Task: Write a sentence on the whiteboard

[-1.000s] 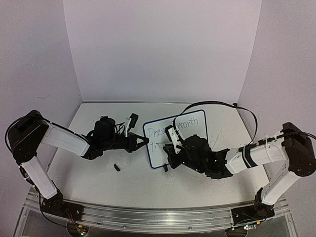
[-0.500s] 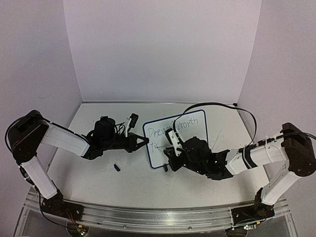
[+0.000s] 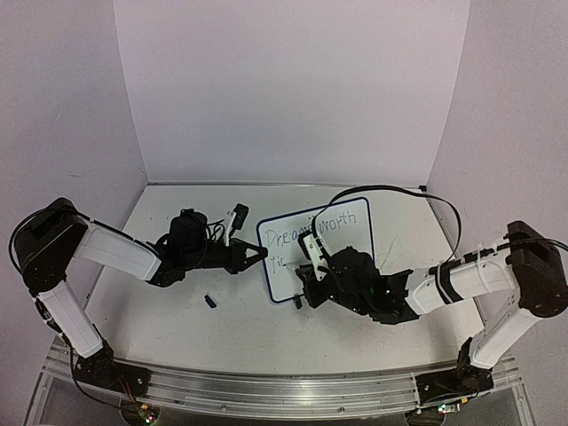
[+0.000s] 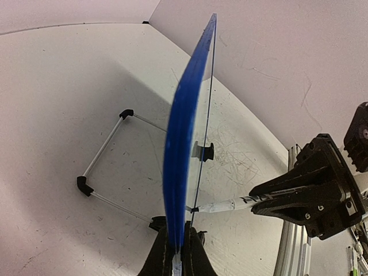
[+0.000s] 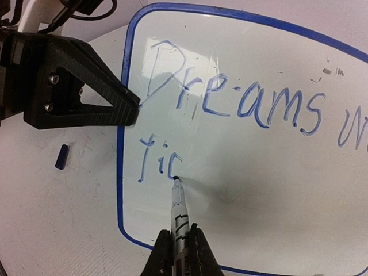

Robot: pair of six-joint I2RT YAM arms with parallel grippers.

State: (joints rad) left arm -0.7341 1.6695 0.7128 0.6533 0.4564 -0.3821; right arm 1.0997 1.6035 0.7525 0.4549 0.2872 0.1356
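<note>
Whiteboard [image 3: 357, 244] is standing tilted up near the middle of the worktop [image 3: 177, 333], between the two arms. Left gripper [image 3: 258, 255] is pinching the board's left blue rim, fingers [image 4: 192, 257] pressed together on the edge; in the left wrist view the board [image 4: 180, 132] is showing edge-on, with its wire stand [image 4: 102, 156] sitting on the worktop behind. Right gripper [image 5: 179, 256] is clamping a marker [image 5: 179, 214] and is reaching in from the right side of the board. Marker tip is touching the board face [image 5: 264, 195] at the end of the second line. The sentence [image 5: 230, 103] is showing as blue handwriting: top line is reading "Dreams" plus a cut-off "w" in the right wrist view, and "worth" in the top view; lower line is showing just a few first letters, something like "fic". Small dark cap [image 3: 210, 302] is lying on the worktop left of the board and apart from it.
</note>
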